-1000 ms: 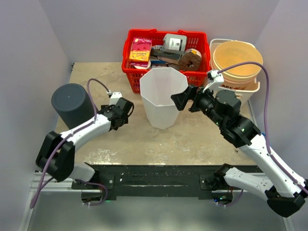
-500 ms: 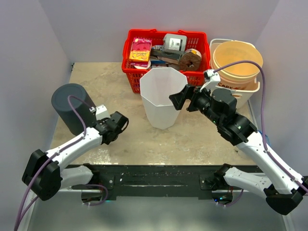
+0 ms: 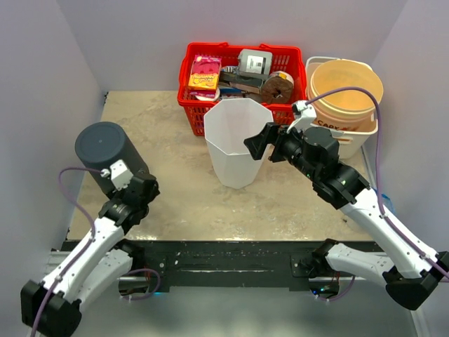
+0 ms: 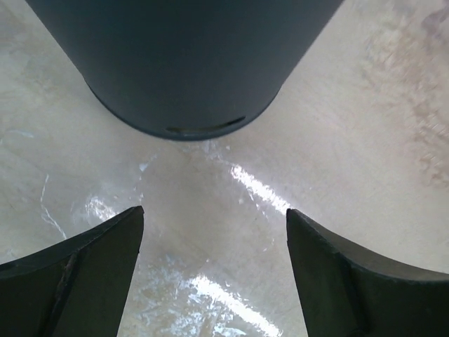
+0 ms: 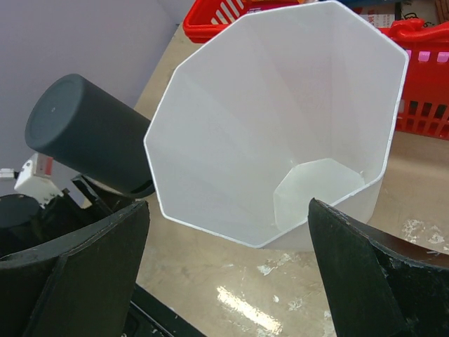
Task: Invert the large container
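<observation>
The large white octagonal container [image 3: 237,144] stands upright and empty in the middle of the table; it also shows in the right wrist view [image 5: 280,133]. My right gripper [image 3: 258,146] is open and empty beside its right rim, with the near rim between the jaws in the right wrist view [image 5: 228,239]. My left gripper [image 3: 142,185] is open and empty at the near left, right next to a dark grey cylinder [image 3: 106,153]. In the left wrist view the gripper [image 4: 214,239] hangs over bare table, just short of the cylinder's base [image 4: 182,63].
A red basket [image 3: 191,105] with several packets and items stands at the back behind the white container. Orange and white buckets [image 3: 345,88] are stacked at the back right. Purple-grey walls close in the left, right and back sides.
My left arm has moved to the near left, ending by the dark cylinder. My right gripper has edged slightly left along the container's rim.
</observation>
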Robot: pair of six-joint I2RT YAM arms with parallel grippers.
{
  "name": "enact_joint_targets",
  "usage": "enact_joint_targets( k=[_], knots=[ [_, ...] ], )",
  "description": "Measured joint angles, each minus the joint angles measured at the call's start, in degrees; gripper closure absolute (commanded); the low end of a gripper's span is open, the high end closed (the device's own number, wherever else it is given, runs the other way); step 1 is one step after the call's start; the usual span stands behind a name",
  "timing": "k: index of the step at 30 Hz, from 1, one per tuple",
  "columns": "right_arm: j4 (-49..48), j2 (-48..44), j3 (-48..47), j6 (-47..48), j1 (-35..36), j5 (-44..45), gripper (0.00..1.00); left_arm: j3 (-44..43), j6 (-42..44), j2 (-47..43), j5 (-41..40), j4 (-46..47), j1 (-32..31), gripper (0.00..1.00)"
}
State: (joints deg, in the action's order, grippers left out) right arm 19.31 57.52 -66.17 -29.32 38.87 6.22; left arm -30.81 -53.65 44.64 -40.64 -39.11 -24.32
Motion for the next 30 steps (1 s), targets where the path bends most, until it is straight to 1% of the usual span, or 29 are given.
enact_joint_targets(
  k=[2, 4, 7, 9, 12, 14, 19, 24, 27, 30],
  knots=[
    [0.0, 0.0, 0.0, 0.0, 0.0, 0.0, 0.01, 0.5, 2.4, -4.2, 0.9, 0.8, 2.1, 0.13],
    [-0.1, 0.0, 0.0, 0.0, 0.0, 0.0, 0.01, 0.3, 3.7, -6.3, 1.0, 1.3, 2.7, 0.11],
    [-0.3, 0.2, 0.0, 0.0, 0.0, -0.3, 0.01, -0.5, 4.9, -5.7, 1.0, 1.1, 2.8, 0.09],
    [-0.3, 0.3, 0.0, 0.0, 0.0, -0.5, 0.01, -1.1, 5.6, -4.7, 1.0, 0.9, 2.9, 0.05],
    [-0.4, 0.3, 0.0, 0.0, 0.0, -0.8, 0.01, -2.1, 7.4, -3.4, 1.0, 0.7, 3.2, 0.04],
    [-0.4, 0.3, 0.0, 0.0, 0.0, -0.8, 0.01, -2.6, 9.9, -3.3, 1.7, 1.1, 4.5, 0.04],
    [-0.4, 0.2, 0.0, 0.0, 0.0, -0.8, 0.01, -4.9, 16.8, -1.9, 6.0, 3.1, 12.0, 0.03],
    [-0.4, 0.2, 0.0, 0.0, 0.0, -0.8, 0.01, -5.8, 25.0, 2.1, 13.7, 7.0, 22.7, 0.03],
    [-0.4, 0.2, 0.0, 0.0, 0.0, -0.8, 0.01, -6.4, 29.4, 4.6, 17.7, 8.6, 26.7, 0.03],
    [-0.4, 0.2, 0.0, 0.3, 0.0, -0.8, 0.01, -8.1, 33.7, 8.3, 21.7, 10.4, 29.1, 0.04]
  ],
)
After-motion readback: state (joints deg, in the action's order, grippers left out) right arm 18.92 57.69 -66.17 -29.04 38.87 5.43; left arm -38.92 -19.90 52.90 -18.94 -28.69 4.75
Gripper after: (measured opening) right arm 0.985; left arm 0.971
